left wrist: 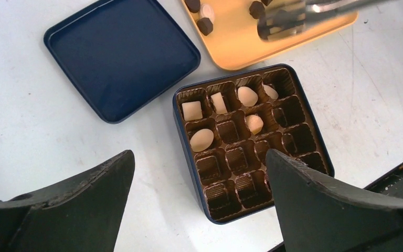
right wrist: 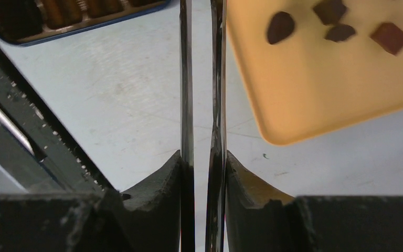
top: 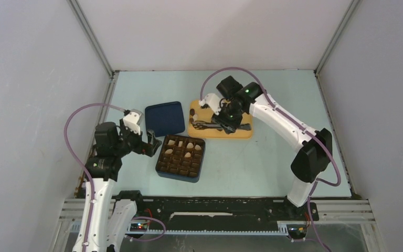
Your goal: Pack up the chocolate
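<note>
The dark blue square box (top: pixel 180 157) with its brown gridded insert holds several cream-white chocolates (left wrist: pixel 201 139) in its far rows. Dark brown chocolates (right wrist: pixel 280 27) lie on the yellow tray (top: pixel 241 132), with one cream piece (left wrist: pixel 208 11) among them. My right gripper (top: pixel 225 118) is above the tray, shut on metal tongs (right wrist: pixel 186 79), whose blades reach out over the tray (left wrist: pixel 294 18). I cannot tell whether the tongs hold a piece. My left gripper (top: pixel 149 144) is open and empty, just left of the box, by its far corner.
The dark blue lid (top: pixel 165 118) lies upside down on the table, behind the box and left of the tray. White enclosure walls stand on three sides. The black frame rail (right wrist: pixel 10 121) runs along the table's near edge.
</note>
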Motion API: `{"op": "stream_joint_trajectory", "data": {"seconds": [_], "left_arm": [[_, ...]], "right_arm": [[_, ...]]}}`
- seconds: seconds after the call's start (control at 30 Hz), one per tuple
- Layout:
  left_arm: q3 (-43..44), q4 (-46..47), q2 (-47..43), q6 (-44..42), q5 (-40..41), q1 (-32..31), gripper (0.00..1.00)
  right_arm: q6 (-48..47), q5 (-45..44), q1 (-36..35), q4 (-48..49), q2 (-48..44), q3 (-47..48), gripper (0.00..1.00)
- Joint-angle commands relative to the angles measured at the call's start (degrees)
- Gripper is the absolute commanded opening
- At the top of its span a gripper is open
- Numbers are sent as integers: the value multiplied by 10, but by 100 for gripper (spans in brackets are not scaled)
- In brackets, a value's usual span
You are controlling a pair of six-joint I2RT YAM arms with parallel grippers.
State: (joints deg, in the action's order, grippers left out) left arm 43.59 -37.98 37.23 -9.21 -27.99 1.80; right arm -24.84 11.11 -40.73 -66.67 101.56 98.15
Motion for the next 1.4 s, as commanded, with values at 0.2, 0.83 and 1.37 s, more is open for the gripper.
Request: {"op": "stream_joint_trajectory", "data": {"seconds": [0.2,0.83,1.37], "left_arm": [[-11,16,-11,18,-74,4,98],[-16,17,-25,27,-101,-5,98],[-17,17,-29,26,-99,-4,98]], "right_arm": [[49,-43,129,68,49,68,32],[51,-88,155,58,240,216,41],[33,-51,146,39,259,217,39]]}}
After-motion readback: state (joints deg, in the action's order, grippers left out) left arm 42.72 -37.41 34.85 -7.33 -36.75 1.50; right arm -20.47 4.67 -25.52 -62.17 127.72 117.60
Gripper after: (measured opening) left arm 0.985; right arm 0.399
